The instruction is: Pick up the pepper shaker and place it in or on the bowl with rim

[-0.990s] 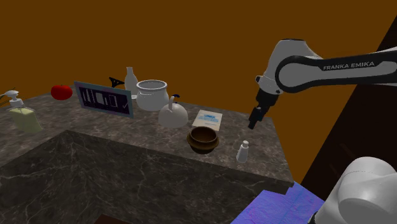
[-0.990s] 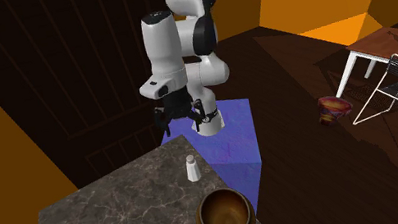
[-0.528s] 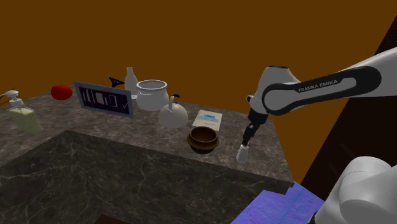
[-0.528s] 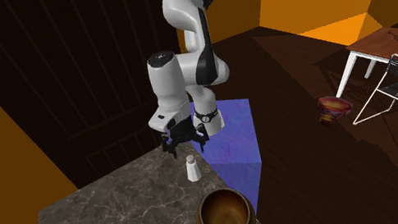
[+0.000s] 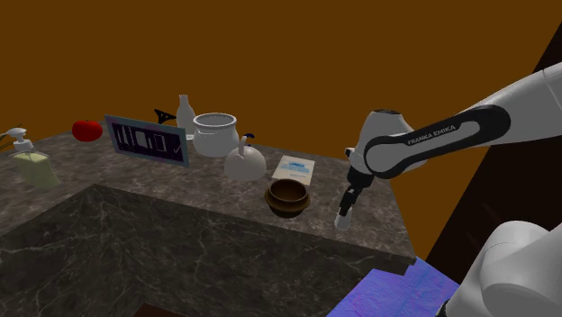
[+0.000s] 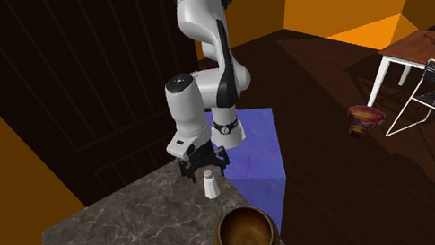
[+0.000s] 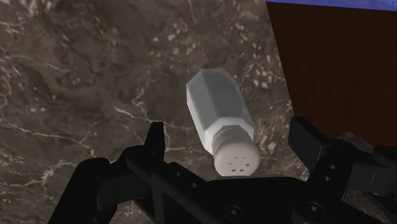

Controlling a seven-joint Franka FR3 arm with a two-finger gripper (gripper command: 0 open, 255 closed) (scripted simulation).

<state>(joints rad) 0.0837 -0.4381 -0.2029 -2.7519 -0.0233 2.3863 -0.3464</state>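
Claw (image 7: 228, 132) wide apart, fingers either side of white pepper shaker (image 7: 219, 118), no squeeze yet. Shaker stands on stone counter (image 5: 135, 225) nr edge, beside brown bowl (image 5: 286, 207). Left to do: grab, lift, put in bowl.

Dark marble counter (image 5: 180, 216), white veins. On it, per shoulder view, left to right:
- soap pump bottle (image 5: 32, 164) nr left end
- red round thing (image 5: 86, 130) at back
- framed board (image 5: 147, 139), propped up
- small black item (image 5: 165, 114) & white bottle (image 5: 185, 113) behind the board
- white pot (image 5: 215, 133)
- white kettle (image 5: 245, 163) just in front of the pot
- printed sheet (image 5: 294, 167), lying flat
- brown bowl (image 5: 287, 195) nr front edge
- small white shaker (image 5: 343, 219), upright, nr the bowl but not touching, close to counter's corner
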